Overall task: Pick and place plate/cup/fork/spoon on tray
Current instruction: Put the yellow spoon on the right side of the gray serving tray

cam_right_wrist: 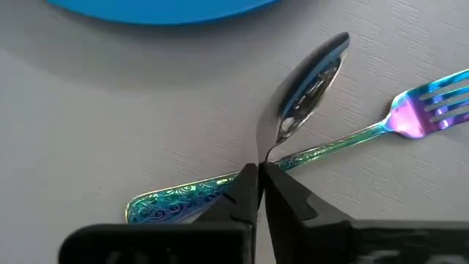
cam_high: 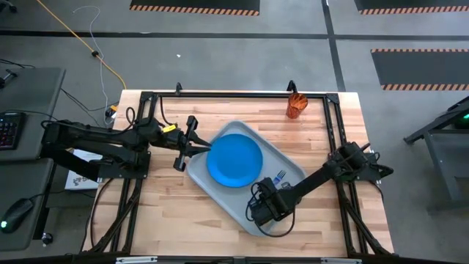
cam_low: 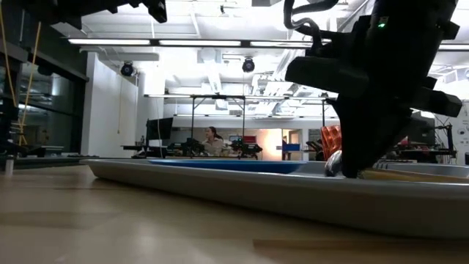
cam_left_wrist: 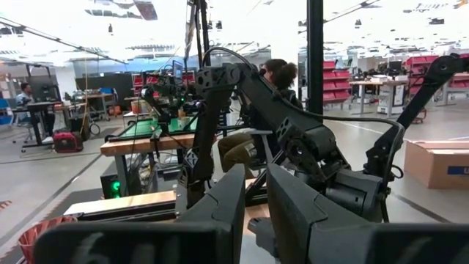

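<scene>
The grey tray (cam_high: 205, 183) lies slantwise on the table's middle, and the blue plate (cam_high: 234, 160) lies flat on it. The teal-handled fork (cam_right_wrist: 330, 147) lies flat on the tray floor beside the plate and also shows in the high view (cam_high: 280, 176). My right gripper (cam_right_wrist: 258, 176) is low over the tray's near right part, shut on the spoon (cam_right_wrist: 308, 88). The spoon's handle is hidden under the fingers. The red-orange cup (cam_high: 295, 105) stands on the table at the far right. My left gripper (cam_high: 192, 149) is shut and empty, raised above the tray's left edge. My right gripper pinches the spoon's thin neck (cam_right_wrist: 265, 150), just behind the silver bowl, between its two fingertips. The fingers come from above, pointing down at the tray. The bowl (cam_right_wrist: 311, 84) sticks out beyond the fingertips, just past the fork's handle. Whether it touches the tray I cannot tell.
A black frame runs along the table's far and side edges (cam_high: 234, 94). Bare wood lies on the near left (cam_high: 161, 220) and on the far right around the cup. A person sits in the room beyond the table (cam_low: 212, 139).
</scene>
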